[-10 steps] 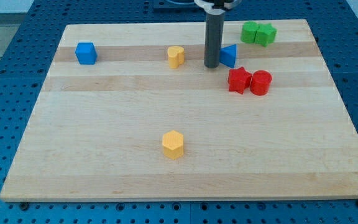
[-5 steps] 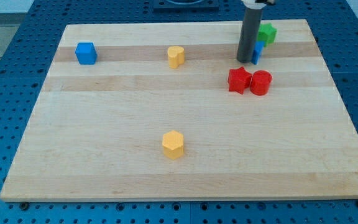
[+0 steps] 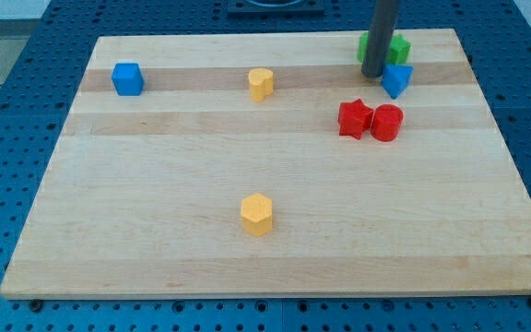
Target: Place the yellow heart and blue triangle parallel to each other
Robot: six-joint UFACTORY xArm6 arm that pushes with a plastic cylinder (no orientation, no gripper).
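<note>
while my tip [image 3: 372, 74] touches the blue triangle [image 3: 395, 79], the yellow heart [image 3: 261, 83] sits apart.

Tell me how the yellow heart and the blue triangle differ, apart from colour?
The yellow heart stands alone at the view's top middle; the blue triangle sits at the view's top right, crowded by green blocks and red ones. My tip is right beside the triangle, far from the heart. Both rest on the wooden board.
</note>
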